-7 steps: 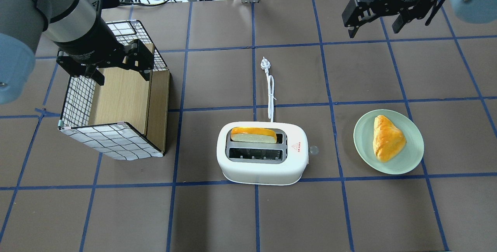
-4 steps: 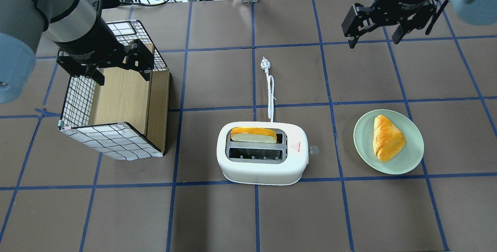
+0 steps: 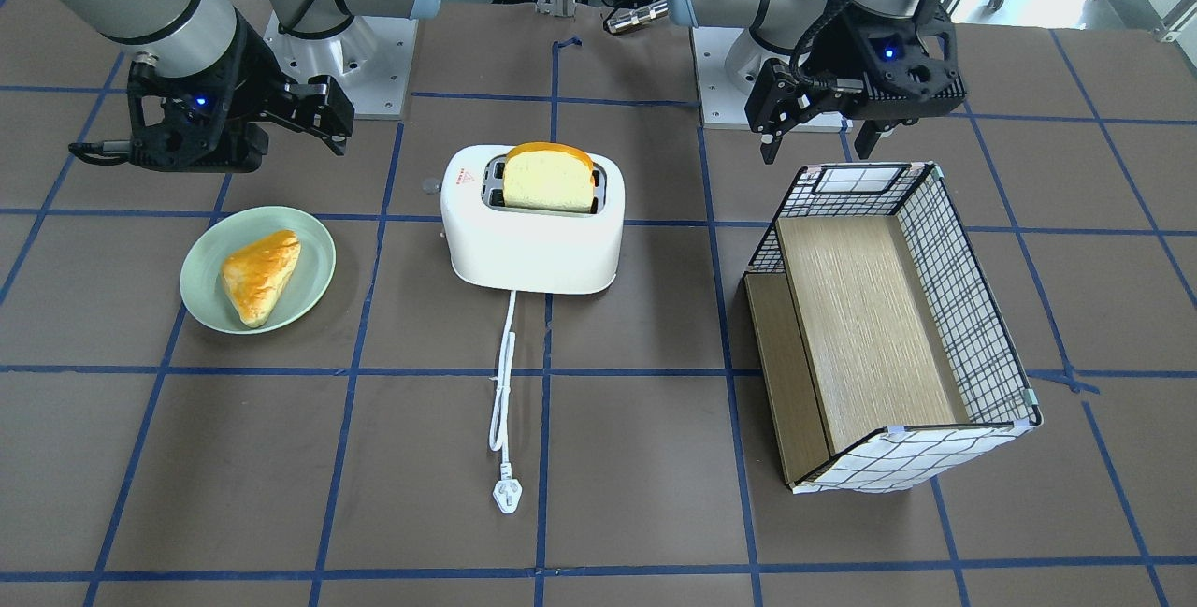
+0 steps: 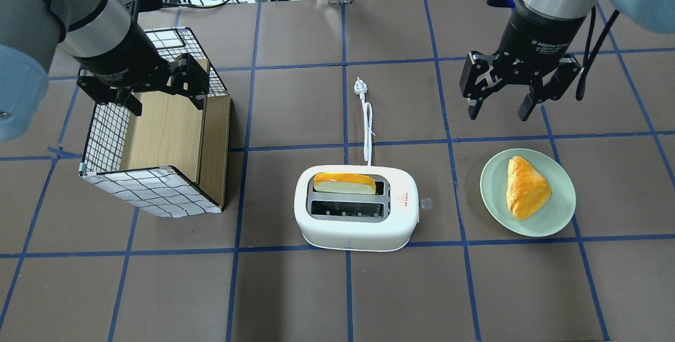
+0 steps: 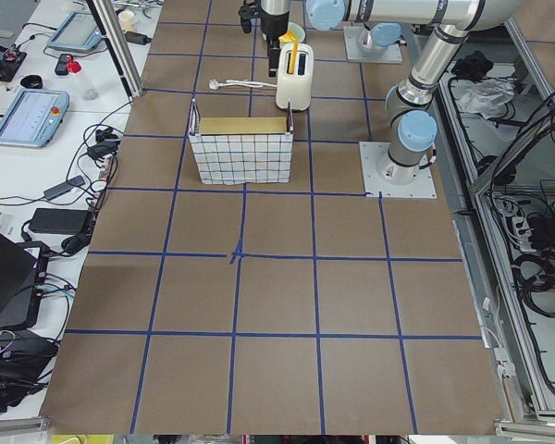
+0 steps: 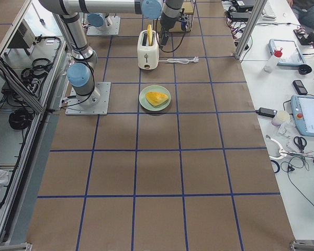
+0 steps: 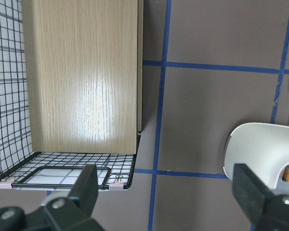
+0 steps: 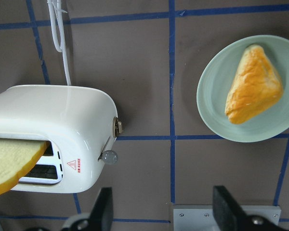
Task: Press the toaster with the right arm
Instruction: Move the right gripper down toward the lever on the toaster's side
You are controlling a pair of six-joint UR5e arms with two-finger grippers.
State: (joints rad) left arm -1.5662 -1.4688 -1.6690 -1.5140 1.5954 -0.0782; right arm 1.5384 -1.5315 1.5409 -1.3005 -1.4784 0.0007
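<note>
The white two-slot toaster [image 4: 356, 223] stands mid-table with a slice of toast [image 4: 345, 183] upright in its far slot. Its side lever [image 4: 426, 204] juts from the end facing the plate, and shows in the right wrist view [image 8: 109, 156]. My right gripper [image 4: 498, 115] is closing and empty. It hangs above the table beyond the plate, to the right of the toaster and clear of the lever. My left gripper [image 4: 167, 106] is open and empty over the near end of the grid-patterned basket [image 4: 153, 189].
A pale green plate [image 4: 493, 194] with a golden pastry [image 4: 524, 186] lies right of the toaster, close below the right gripper. The toaster's white cord and plug [image 4: 359, 86] run away from the robot. The basket lies on its side at the left.
My right gripper has moved from the table's far right corner toward the robot, and now hovers just beyond the plate. It is closing. The left arm, toaster and plate have not moved.
</note>
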